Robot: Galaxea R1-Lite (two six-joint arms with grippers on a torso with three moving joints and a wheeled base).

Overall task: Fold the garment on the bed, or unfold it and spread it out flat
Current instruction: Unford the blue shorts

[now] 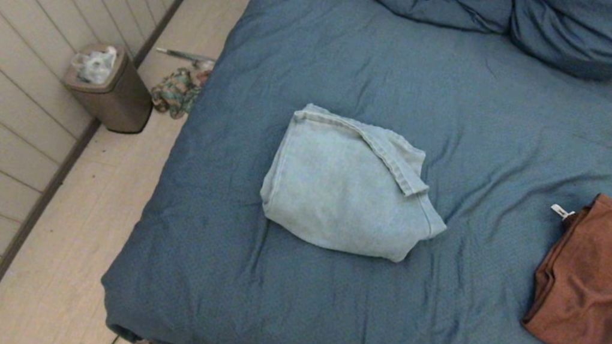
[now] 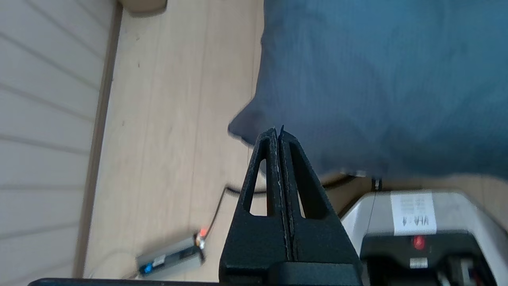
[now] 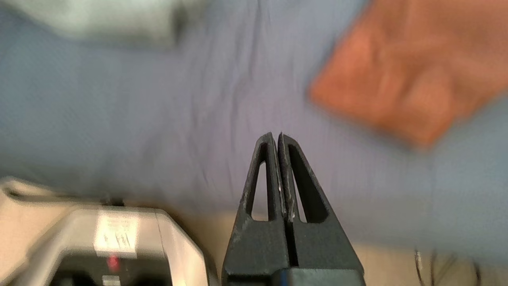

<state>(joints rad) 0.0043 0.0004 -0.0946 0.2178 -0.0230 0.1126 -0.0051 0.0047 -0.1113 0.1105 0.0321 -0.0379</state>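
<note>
On the bed (image 1: 472, 118) lay folded jeans (image 1: 346, 187) at centre, brown garment (image 1: 607, 287) at 3 o'clock, left gripper (image 2: 279, 133) pressed closed and empty, right gripper (image 3: 277, 137) likewise.

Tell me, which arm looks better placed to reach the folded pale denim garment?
Probably the right: the right gripper, shut, faces the bed with the denim garment in view; the left gripper, shut, is at the bed's corner.

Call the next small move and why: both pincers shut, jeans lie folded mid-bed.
Probably open the right pincer and reach toward the folded light-blue jeans on the bed. Both pincers, left too, are shut, hold nothing and hang off the bed's near edge.
</note>
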